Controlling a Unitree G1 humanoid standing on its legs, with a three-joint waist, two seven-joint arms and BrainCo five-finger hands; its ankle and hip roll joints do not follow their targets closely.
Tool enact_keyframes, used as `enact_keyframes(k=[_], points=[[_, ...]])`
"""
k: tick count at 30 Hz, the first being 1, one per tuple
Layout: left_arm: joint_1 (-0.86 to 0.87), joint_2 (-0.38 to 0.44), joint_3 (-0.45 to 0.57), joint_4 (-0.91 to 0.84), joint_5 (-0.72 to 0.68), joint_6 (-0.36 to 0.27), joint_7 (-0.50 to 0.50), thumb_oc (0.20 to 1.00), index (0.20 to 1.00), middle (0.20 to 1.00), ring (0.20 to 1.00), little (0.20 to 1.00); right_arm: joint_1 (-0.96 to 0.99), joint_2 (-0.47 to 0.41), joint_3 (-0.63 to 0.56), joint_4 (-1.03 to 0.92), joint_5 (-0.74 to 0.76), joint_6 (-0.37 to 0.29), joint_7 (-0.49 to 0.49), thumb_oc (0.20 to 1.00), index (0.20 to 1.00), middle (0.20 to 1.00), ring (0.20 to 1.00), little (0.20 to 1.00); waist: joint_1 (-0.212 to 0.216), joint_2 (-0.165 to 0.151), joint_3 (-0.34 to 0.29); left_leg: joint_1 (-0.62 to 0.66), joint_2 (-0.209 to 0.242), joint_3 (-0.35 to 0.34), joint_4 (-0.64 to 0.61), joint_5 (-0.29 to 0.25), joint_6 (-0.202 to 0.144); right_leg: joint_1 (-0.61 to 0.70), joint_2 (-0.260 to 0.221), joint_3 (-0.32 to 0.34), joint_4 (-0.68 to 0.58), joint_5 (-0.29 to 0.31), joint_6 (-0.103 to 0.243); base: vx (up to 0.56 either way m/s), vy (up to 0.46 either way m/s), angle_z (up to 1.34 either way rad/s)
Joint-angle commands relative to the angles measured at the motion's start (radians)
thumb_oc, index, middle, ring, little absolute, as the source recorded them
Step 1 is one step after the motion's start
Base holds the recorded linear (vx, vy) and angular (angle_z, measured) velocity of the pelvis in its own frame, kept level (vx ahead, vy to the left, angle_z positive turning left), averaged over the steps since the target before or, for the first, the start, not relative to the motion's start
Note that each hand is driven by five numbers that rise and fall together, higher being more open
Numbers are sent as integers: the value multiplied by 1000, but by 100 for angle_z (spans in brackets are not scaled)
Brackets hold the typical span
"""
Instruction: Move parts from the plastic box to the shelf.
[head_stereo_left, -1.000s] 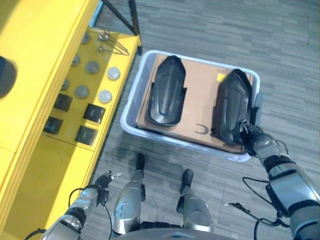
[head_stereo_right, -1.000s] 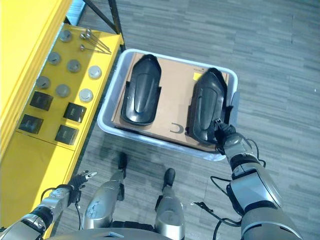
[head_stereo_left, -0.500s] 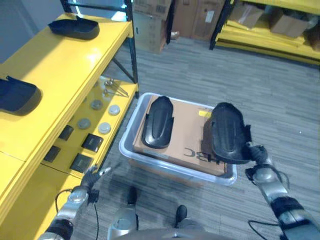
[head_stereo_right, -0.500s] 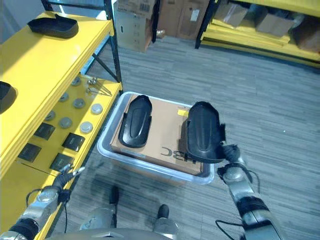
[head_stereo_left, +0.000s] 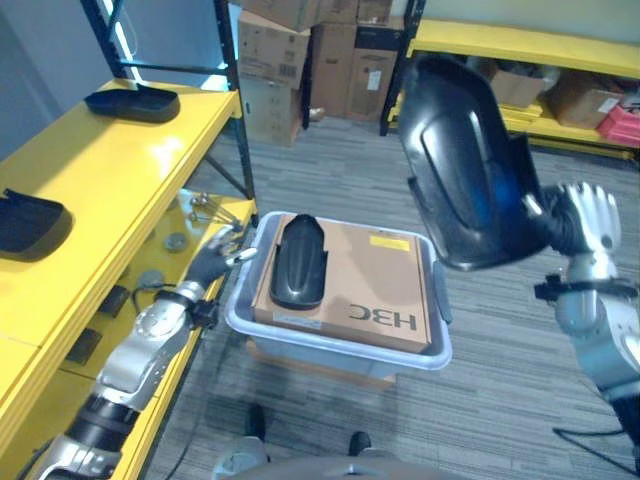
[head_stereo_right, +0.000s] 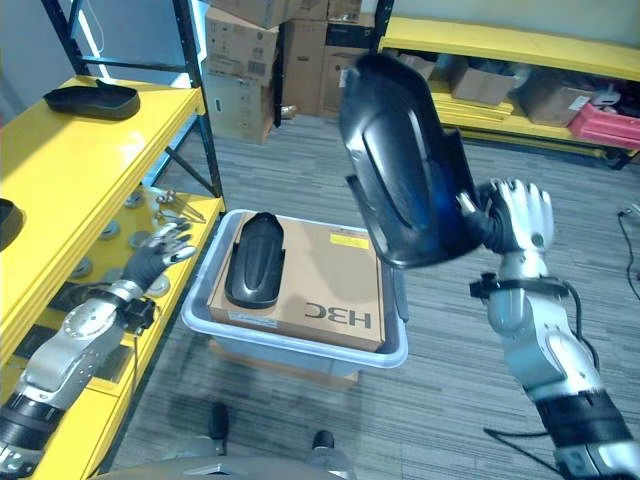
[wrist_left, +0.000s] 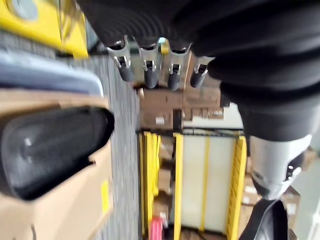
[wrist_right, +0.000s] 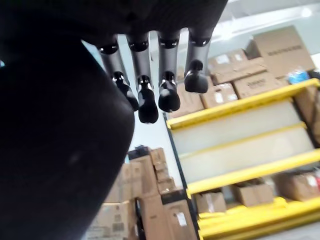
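My right hand (head_stereo_left: 588, 214) holds a big black shell-shaped part (head_stereo_left: 462, 150) high in the air, above and to the right of the grey plastic box (head_stereo_left: 338, 351); in the right wrist view its fingers (wrist_right: 150, 95) curl beside the dark part (wrist_right: 55, 165). A second black part (head_stereo_left: 297, 262) lies on brown cardboard (head_stereo_left: 375, 290) inside the box. My left hand (head_stereo_left: 213, 256) hovers open just left of the box's rim, fingers (wrist_left: 150, 70) straight. The yellow shelf (head_stereo_left: 100, 190) on the left carries two black parts (head_stereo_left: 132, 102) (head_stereo_left: 30, 222).
A black shelf upright (head_stereo_left: 228, 95) stands between shelf and box. Small metal pieces (head_stereo_left: 205, 207) lie on the lower yellow shelf board. Stacked cardboard boxes (head_stereo_left: 300, 55) and another yellow rack (head_stereo_left: 520, 45) line the back.
The camera has tilted up. My right hand has lifted the black part out of the box to about chest height. My left hand has risen to beside the box's left rim.
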Motion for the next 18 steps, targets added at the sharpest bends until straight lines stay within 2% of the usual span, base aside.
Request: enact_keyframes(k=[1, 7, 18], points=[[-110, -11, -27, 25, -62, -23, -30, 1000, 1000, 1000, 1000, 1000, -176, -59, 27, -8, -24, -23, -54, 200, 200, 200, 200, 200, 19, -18, -18, 125, -10, 44, -2, -216, 4, 42, 28, -41, 3, -114, -7, -8, 20, -12], [-232, -79, -132, 40, -201, 11, -43, 1000, 1000, 1000, 1000, 1000, -368, -13, 204, 9, -83, -38, -19, 200, 200, 200, 200, 200, 12, -14, -38, 134, -14, 44, -2, -228, 7, 45, 25, -33, 3, -119, -4, 1, 14, -4], [-300, -115, -185, 42, -198, 0, -38, 1000, 1000, 1000, 1000, 1000, -441, 68, 328, 36, -78, -94, -46, 200, 200, 200, 200, 200, 17, -13, -48, 134, -20, 35, -2, -234, 10, 46, 19, -41, 3, -118, 2, 4, 6, 0]])
